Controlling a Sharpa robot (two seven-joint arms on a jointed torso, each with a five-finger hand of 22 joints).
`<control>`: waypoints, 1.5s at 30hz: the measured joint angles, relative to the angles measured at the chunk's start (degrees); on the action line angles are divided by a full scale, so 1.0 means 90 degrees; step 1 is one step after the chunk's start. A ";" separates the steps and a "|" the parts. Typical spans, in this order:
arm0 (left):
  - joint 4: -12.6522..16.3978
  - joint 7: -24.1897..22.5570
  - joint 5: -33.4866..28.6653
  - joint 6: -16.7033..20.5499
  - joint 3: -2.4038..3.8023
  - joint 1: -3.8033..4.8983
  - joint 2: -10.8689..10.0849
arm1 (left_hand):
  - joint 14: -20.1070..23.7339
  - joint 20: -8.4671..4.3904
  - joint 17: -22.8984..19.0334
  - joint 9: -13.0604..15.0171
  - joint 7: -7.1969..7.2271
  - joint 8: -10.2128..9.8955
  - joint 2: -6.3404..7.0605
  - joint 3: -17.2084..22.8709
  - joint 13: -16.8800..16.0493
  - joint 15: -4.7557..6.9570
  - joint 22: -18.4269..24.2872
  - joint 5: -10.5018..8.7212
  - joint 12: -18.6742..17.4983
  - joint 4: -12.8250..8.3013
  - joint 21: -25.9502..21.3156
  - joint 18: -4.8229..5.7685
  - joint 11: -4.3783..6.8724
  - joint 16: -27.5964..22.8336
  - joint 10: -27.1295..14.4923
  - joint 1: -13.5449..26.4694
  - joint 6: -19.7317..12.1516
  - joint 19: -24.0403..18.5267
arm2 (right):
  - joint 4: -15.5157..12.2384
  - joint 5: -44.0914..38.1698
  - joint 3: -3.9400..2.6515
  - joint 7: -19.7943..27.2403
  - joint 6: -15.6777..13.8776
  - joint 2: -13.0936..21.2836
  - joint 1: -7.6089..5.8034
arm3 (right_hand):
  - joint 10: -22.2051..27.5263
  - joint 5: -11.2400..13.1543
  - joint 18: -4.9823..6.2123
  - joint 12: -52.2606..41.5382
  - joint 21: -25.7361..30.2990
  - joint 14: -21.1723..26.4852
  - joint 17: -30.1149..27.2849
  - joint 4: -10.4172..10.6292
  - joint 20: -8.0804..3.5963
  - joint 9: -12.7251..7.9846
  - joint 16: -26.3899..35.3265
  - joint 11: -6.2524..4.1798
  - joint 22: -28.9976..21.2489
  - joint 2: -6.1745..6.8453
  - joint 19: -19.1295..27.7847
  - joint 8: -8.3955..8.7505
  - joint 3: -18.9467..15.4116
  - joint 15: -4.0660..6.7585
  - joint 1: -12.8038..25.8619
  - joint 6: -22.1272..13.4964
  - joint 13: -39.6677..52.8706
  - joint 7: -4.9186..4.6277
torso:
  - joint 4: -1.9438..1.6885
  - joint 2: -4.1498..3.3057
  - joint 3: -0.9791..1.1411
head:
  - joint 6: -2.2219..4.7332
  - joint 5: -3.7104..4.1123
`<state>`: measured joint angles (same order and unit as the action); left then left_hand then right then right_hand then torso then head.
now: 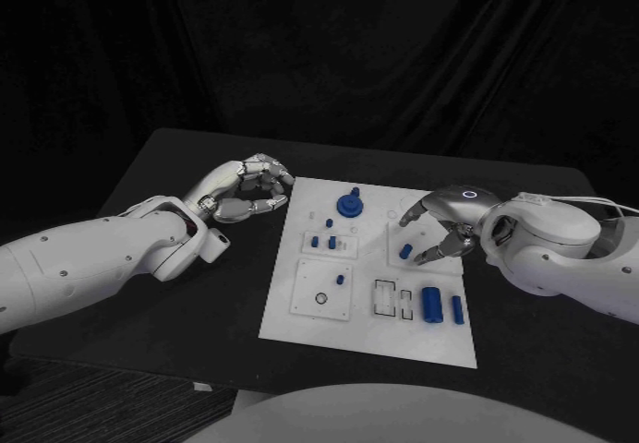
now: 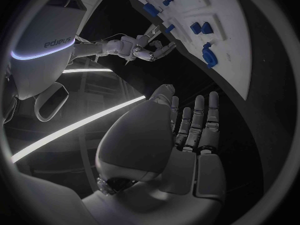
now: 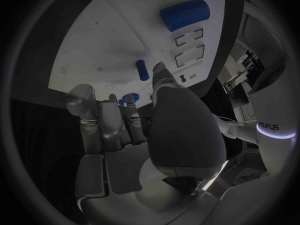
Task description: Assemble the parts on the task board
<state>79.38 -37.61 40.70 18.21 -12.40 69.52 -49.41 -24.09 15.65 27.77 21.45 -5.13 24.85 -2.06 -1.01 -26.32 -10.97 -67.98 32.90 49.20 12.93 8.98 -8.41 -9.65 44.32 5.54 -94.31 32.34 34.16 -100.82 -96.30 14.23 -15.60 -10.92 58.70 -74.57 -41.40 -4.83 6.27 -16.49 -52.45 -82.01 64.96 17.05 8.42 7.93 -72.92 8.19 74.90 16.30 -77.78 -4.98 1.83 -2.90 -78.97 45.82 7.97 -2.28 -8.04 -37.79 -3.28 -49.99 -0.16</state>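
The white task board (image 1: 300,318) lies in the middle of the table. On it are a round blue knob (image 1: 350,203), several short blue pegs (image 1: 324,243), a big blue cylinder (image 1: 431,304) and a thin one (image 1: 458,309). My right hand (image 1: 437,233) hovers over the board's right side with its fingers apart and nothing in them; a small blue part (image 1: 406,250) sits on the board just below its fingertips. My left hand (image 1: 250,189) is off the board's far left corner, holding nothing. The left wrist view shows its fingers (image 2: 199,127) side by side and bare.
Two rectangular recesses (image 1: 391,297) lie beside the big cylinder (image 3: 184,14), and a ring-shaped seat (image 1: 321,297) marks the board's near left plate. Black tabletop (image 1: 199,305) runs around the board on all sides.
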 measured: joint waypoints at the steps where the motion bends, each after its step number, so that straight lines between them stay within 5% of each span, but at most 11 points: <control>1: -0.0003 0.0001 0.0000 -0.0001 0.0000 -0.0003 0.0000 | 0.0000 0.0000 0.0000 0.0000 0.0000 0.0000 0.0000 -0.0006 0.0000 0.0000 -0.0005 0.0000 0.0000 -0.0006 0.0000 0.0000 0.0000 0.0000 0.0000 0.0000 0.0000 0.0000 | 0.0008 0.0003 0.0000 0.0001 0.0001 -0.0010 0.0017 | -0.0109 0.0000 0.0001 -0.0017 -0.0046 -0.0004 0.0015 -0.0002 0.0009 -0.0016 -0.0036 -0.0008 0.0000 -0.0045 -0.0026 0.0013 0.0049 -0.0004 -0.0045 0.0020 -0.0022 -0.0064 | 0.0002 0.0000 0.0003 | 0.0000 -0.0007; 5: -0.0010 0.0004 0.0000 -0.0010 0.0000 -0.0009 0.0010 | 0.0000 0.0000 0.0000 -0.0006 0.0000 0.0000 0.0000 -0.0007 0.0000 0.0000 -0.0019 0.0025 0.0000 -0.0006 0.0000 0.0001 0.0000 0.0000 -0.0001 0.0000 0.0000 0.0000 | 0.0069 0.0012 -0.0002 0.0026 -0.0003 -0.0056 0.0106 | -0.0447 -0.0157 0.0001 0.0016 -0.0141 -0.0031 0.0027 -0.0017 -0.0003 -0.0078 -0.0083 -0.0032 0.0000 -0.0256 -0.0084 0.0013 0.0239 0.0020 -0.0257 0.0153 -0.0159 -0.0216 | 0.0004 0.0000 0.0015 | 0.0000 -0.0012; 10: -0.0019 0.0008 0.0000 -0.0026 0.0000 -0.0016 0.0015 | -0.0002 0.0000 -0.0001 -0.0010 0.0000 0.0000 -0.0005 -0.0001 0.0003 0.0002 -0.0023 0.0025 0.0000 -0.0012 0.0000 0.0001 0.0001 0.0000 -0.0001 -0.0005 0.0000 0.0000 | 0.0160 0.0019 -0.0001 0.0102 -0.0065 -0.0144 0.0207 | -0.0948 -0.0806 0.0001 0.0141 -0.0447 -0.0162 0.0167 -0.0168 -0.0085 -0.0137 -0.0223 -0.0127 0.0005 -0.0676 -0.0210 0.0013 0.0547 0.0117 -0.0677 0.0440 -0.0331 -0.0503 | -0.0007 0.0002 0.0015 | 0.0000 0.0002; 18: -0.0019 0.0017 0.0000 -0.0051 0.0000 -0.0021 0.0011 | -0.0045 -0.0022 -0.0006 -0.0015 -0.0022 0.0000 -0.0025 0.0020 0.0009 0.0002 -0.0041 0.0025 0.0000 -0.0033 0.0000 0.0000 -0.0002 0.0000 0.0002 -0.0025 -0.0022 0.0022 | 0.0300 0.0025 -0.0001 0.0306 -0.0273 -0.0282 0.0338 | -0.1603 -0.1031 0.0000 0.0323 -0.0774 -0.0217 0.0311 -0.0372 -0.0174 -0.0202 -0.0350 -0.0226 0.0005 -0.0868 -0.0345 0.0013 0.0724 0.0173 -0.0766 0.0831 -0.0455 -0.0755 | 0.0004 0.0007 0.0008 | 0.0000 -0.0035; 31: -0.0029 0.0039 0.0000 -0.0091 0.0000 -0.0034 0.0026 | -0.0045 -0.0022 -0.0007 -0.0029 -0.0022 0.0000 -0.0025 0.0039 0.0016 0.0001 -0.0062 0.0048 0.0000 -0.0051 0.0000 0.0000 -0.0031 0.0000 0.0002 -0.0025 -0.0022 0.0021 | 0.0378 0.0029 -0.0002 0.0514 -0.0452 -0.0380 0.0412 | -0.2275 -0.0923 -0.0104 0.0582 -0.1144 -0.0220 0.0436 -0.0481 -0.0208 -0.0282 -0.0457 -0.0300 0.0004 -0.0944 -0.0493 0.0013 0.0879 0.0216 -0.0690 0.1199 -0.0475 -0.0757 | -0.0010 0.0005 0.0002 | 0.0000 -0.0016; 37: -0.0036 0.0056 0.0000 -0.0114 0.0000 -0.0041 0.0027 | -0.0045 -0.0022 -0.0012 -0.0029 -0.0022 0.0000 -0.0049 0.0047 0.0022 0.0002 -0.0084 0.0048 0.0000 -0.0059 0.0028 0.0001 -0.0041 0.0000 -0.0008 -0.0049 -0.0022 0.0021 | 0.0377 0.0040 -0.0002 0.0576 -0.0454 -0.0378 0.0424 | -0.2690 -0.0852 -0.0103 0.0823 -0.1216 -0.0225 0.0426 -0.0573 -0.0276 -0.0290 -0.0456 -0.0408 0.0003 -0.1068 -0.0561 -0.0064 0.1254 0.0326 -0.0871 0.1631 -0.0484 -0.0622 | -0.0012 0.0003 0.0002 | 0.0000 -0.0019; 40: -0.0036 0.0066 0.0000 -0.0127 0.0000 -0.0043 0.0026 | -0.0068 0.0001 -0.0012 -0.0036 -0.0046 0.0000 -0.0051 0.0047 0.0028 -0.0021 -0.0096 0.0048 0.0000 -0.0059 0.0033 0.0001 -0.0041 0.0000 -0.0008 -0.0050 0.0001 0.0045 | 0.0365 0.0076 -0.0002 0.0611 -0.0453 -0.0361 0.0425 | -0.2862 -0.0690 -0.0103 0.0953 -0.1240 -0.0210 0.0399 -0.0719 -0.0313 -0.0289 -0.0456 -0.0436 0.0003 -0.1089 -0.0552 -0.0082 0.1522 0.0351 -0.1035 0.1808 -0.0501 -0.0563 | -0.0011 0.0002 0.0001 | 0.0000 -0.0026; 42: -0.0034 0.0073 0.0000 -0.0134 0.0000 -0.0045 0.0020 | -0.0068 0.0001 -0.0018 -0.0037 -0.0045 0.0000 -0.0051 0.0063 0.0030 -0.0022 -0.0114 0.0048 0.0000 -0.0092 0.0033 0.0001 -0.0040 0.0000 -0.0008 -0.0050 0.0001 0.0045 | 0.0349 0.0113 -0.0002 0.0642 -0.0454 -0.0341 0.0425 | -0.2992 -0.0174 -0.0103 0.1074 -0.1259 -0.0218 0.0391 -0.0864 -0.0334 -0.0289 -0.0456 -0.0448 0.0003 -0.1082 -0.0572 -0.0082 0.1843 0.0404 -0.1157 0.1956 -0.0518 -0.0551 | -0.0010 0.0002 0.0001 | 0.0000 -0.0037; 45: -0.0030 0.0086 0.0000 -0.0147 0.0000 -0.0048 0.0013 | -0.0091 -0.0022 -0.0018 -0.0044 -0.0045 0.0000 -0.0051 0.0055 0.0034 0.0001 -0.0128 0.0048 0.0000 -0.0104 0.0041 0.0001 -0.0040 0.0000 -0.0008 -0.0050 0.0001 0.0067 | 0.0322 0.0165 -0.0003 0.0678 -0.0465 -0.0309 0.0425 | -0.3056 0.0006 -0.0103 0.1213 -0.1273 -0.0217 0.0390 -0.1006 -0.0334 -0.0306 -0.0450 -0.0406 0.0003 -0.1065 -0.0572 -0.0082 0.2212 0.0404 -0.1156 0.2019 -0.0518 -0.0552 | -0.0006 0.0002 0.0001 | 0.0000 -0.0045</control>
<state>79.11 -36.83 40.70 16.89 -12.40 69.09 -49.30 -24.91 15.46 27.60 21.06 -5.54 24.85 -2.52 -0.52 -26.01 -10.96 -69.13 33.34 49.19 11.99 9.35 -8.40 -10.01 44.32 5.47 -94.77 32.35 34.76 -97.92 -94.81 14.20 -9.50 -15.10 55.92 -70.74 -68.91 -4.77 5.35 -5.58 -63.90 -83.97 68.47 8.00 5.42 5.18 -76.97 4.53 74.92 6.71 -82.93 -5.72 21.74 0.74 -89.37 63.99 3.31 -7.25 -8.09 -37.77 -3.28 -49.99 -0.56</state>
